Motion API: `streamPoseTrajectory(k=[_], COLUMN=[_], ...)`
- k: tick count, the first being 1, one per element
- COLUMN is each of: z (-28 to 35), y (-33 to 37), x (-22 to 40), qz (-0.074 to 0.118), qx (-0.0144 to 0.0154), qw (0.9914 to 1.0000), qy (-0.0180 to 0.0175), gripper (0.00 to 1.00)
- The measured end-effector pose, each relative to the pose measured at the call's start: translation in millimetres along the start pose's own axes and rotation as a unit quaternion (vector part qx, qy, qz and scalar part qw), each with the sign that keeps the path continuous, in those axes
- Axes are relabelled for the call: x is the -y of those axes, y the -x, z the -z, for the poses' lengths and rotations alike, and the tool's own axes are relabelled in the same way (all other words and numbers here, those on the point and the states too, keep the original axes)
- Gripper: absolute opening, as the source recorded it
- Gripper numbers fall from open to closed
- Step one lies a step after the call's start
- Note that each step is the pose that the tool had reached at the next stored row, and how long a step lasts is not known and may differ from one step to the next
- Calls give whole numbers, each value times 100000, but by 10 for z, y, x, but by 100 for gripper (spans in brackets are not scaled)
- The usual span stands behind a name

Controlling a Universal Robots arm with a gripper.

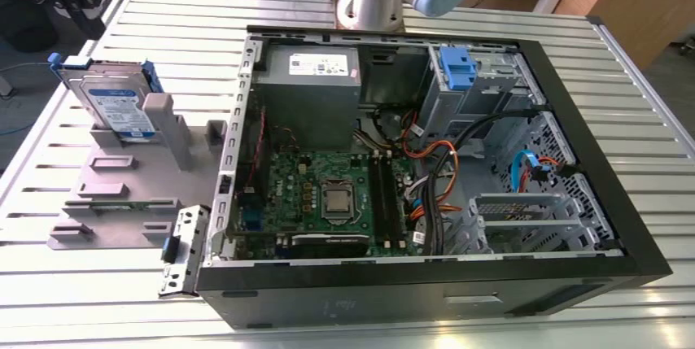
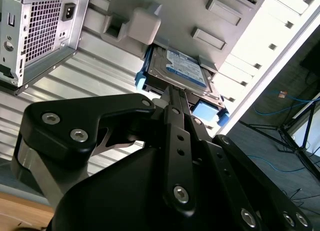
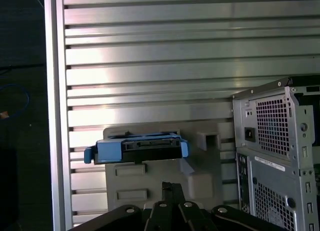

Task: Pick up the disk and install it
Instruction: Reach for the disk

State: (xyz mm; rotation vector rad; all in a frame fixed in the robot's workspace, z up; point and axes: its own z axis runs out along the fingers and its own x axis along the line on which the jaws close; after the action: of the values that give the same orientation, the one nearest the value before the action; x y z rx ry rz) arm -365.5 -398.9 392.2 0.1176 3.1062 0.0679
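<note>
Disk (image 1: 115, 102) first: a flat silver slab with a white-and-blue label, blue plastic rails along its edges, standing on edge in the far slot of a grey plastic stand (image 1: 114, 198). The stand is a matte moulded plate with blocky upright posts. It lies at the exterior view's left of the open computer case (image 1: 434, 296), below my gripper. In the second wrist view the disk's (image 2: 182, 67) label face tilts toward me. In the first wrist view I get its thin edge (image 3: 137, 147), where the blue rails end in small tabs.

My gripper (image 2: 169, 93) is black, with bolted linkage arms. Its jaws look pressed together with nothing between them, and it hangs above the stand.

The case is black outside and bare grey sheet metal within. The exterior view gives me its interior: a boxy grey power supply (image 1: 309, 80), a green motherboard (image 1: 325, 194), bundled cables and a blue drive caddy (image 1: 454, 68). Both wrist views give me its perforated rear panel (image 3: 272, 126) instead.

Everything sits on a table (image 1: 640, 105) of ribbed aluminium slats, bright with glare. Beyond its edge there is dark floor with loose blue cable (image 2: 280, 98).
</note>
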Motion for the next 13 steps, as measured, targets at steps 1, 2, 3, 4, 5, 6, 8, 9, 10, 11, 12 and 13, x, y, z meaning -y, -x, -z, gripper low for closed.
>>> streamPoseTrajectory(k=[1, 2, 3, 4, 5, 6, 8, 9, 10, 11, 12, 13], z=[0, 0, 1, 1, 1, 1, 1, 2, 2, 2, 3, 3], y=[-7, -13, -19, -25, -32, -38, -51, -58, -66, -73, -81, -89], x=[1, 1, 2, 2, 2, 3, 4, 4, 5, 5, 6, 7], qz=[1, -1, 2, 1, -1, -1, 3, 1, 2, 0, 3, 3], qx=[4, 7, 9, 12, 13, 19, 26, 29, 30, 38, 43, 45], qw=[100000, 100000, 100000, 100000, 100000, 100000, 100000, 100000, 100000, 100000, 100000, 100000], qy=[0, 0, -1, 1, -1, 1, 5, 3, 2, 4, 6, 1], gripper=[11, 11, 11, 11, 11, 11, 11, 11, 11, 11, 11, 11])
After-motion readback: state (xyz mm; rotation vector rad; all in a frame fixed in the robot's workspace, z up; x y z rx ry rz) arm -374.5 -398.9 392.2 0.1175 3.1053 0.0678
